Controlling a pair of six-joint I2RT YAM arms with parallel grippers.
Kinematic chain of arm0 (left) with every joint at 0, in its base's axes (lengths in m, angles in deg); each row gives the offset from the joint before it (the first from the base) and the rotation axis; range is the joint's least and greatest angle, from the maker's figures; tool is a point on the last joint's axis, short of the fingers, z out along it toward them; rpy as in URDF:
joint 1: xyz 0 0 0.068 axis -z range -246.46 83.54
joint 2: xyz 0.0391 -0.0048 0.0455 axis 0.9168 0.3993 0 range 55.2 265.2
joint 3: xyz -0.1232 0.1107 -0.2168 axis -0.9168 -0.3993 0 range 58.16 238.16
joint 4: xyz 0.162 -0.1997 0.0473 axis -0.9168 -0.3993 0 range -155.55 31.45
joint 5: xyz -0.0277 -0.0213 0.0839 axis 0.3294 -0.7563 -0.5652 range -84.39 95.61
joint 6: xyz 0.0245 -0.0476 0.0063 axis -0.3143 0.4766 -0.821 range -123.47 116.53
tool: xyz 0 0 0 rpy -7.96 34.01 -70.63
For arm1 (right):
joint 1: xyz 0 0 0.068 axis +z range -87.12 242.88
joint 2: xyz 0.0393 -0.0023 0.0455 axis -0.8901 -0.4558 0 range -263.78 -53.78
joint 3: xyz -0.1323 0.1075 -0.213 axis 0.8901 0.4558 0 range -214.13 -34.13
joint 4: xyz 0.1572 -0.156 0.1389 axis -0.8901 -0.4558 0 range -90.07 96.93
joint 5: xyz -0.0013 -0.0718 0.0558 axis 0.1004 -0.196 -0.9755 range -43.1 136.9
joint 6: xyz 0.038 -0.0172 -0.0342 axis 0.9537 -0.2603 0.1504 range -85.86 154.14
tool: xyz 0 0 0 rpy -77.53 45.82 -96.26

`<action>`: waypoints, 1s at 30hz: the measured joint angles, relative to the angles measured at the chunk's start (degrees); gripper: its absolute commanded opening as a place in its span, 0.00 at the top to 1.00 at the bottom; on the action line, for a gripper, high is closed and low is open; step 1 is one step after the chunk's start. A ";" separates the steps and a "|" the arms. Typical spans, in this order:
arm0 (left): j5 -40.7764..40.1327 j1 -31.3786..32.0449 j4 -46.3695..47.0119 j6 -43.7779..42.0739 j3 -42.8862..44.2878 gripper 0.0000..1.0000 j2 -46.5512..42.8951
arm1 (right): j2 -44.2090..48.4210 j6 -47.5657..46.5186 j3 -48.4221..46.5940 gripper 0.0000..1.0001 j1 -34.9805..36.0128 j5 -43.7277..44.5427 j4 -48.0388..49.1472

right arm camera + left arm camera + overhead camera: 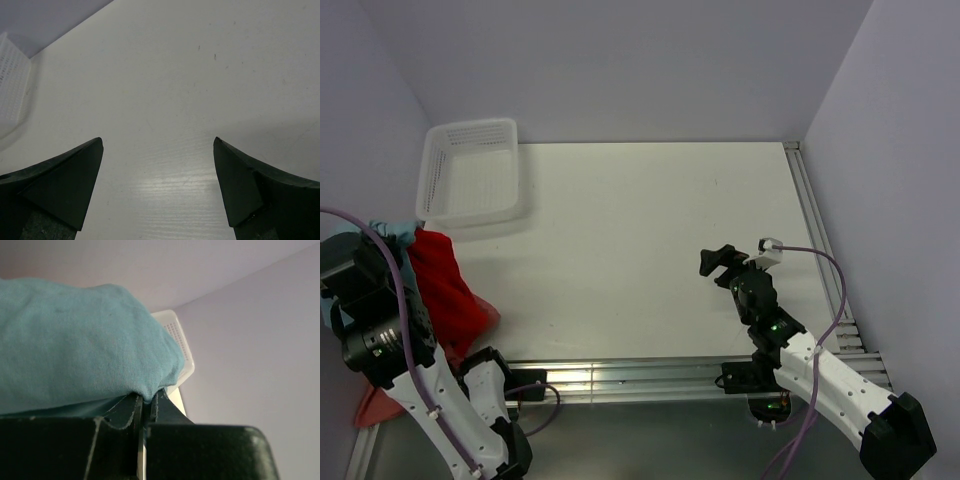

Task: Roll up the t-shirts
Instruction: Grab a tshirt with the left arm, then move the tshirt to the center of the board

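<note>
Teal-blue t-shirt point(85, 345) bunched at the left edge of the surface point(650, 230), pinched between the pressed-together left fingers point(122, 415). Beside it, perhaps touching, lies a red t-shirt point(445, 290). Over bare white tabletop, the right fingers point(60, 185) are spread wide.

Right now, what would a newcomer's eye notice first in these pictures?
The bright red t-shirt bunched at the left edge of the table, close to the white basket. In the left wrist view, the left gripper is shut on a blue-green t-shirt; the right gripper hangs open over the table.
</note>
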 measured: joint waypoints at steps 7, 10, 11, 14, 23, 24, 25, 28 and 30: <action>4.92 0.00 1.66 -2.58 8.37 1.00 5.42 | -0.59 0.00 -0.04 0.03 0.00 -0.02 0.00; 9.73 0.00 3.52 -2.49 9.73 1.00 6.78 | -0.68 0.00 -0.04 0.03 0.00 -0.02 0.02; 10.91 0.00 3.78 -2.43 10.21 1.00 7.19 | -0.68 0.00 -0.04 0.03 0.00 -0.02 0.00; 15.17 0.00 5.33 -2.08 11.26 0.99 8.22 | -0.70 0.00 -0.04 0.03 0.00 -0.02 0.00; 25.33 -0.55 9.55 0.61 15.82 0.99 10.12 | -0.83 -0.02 -0.04 0.03 0.00 -0.04 0.00; 26.36 -0.94 10.14 0.81 16.15 0.99 10.10 | -0.87 -0.02 -0.04 0.03 -0.02 -0.04 0.00; 28.02 -1.84 10.99 1.38 16.41 0.99 10.01 | -0.94 -0.02 -0.04 0.03 0.00 -0.02 0.02; 31.89 -4.92 13.16 2.51 16.44 0.99 9.25 | -1.05 -0.02 -0.04 0.03 0.00 -0.04 0.00; 34.16 -6.80 14.67 3.45 16.28 0.99 8.46 | -1.11 -0.02 -0.04 0.03 -0.02 -0.02 0.00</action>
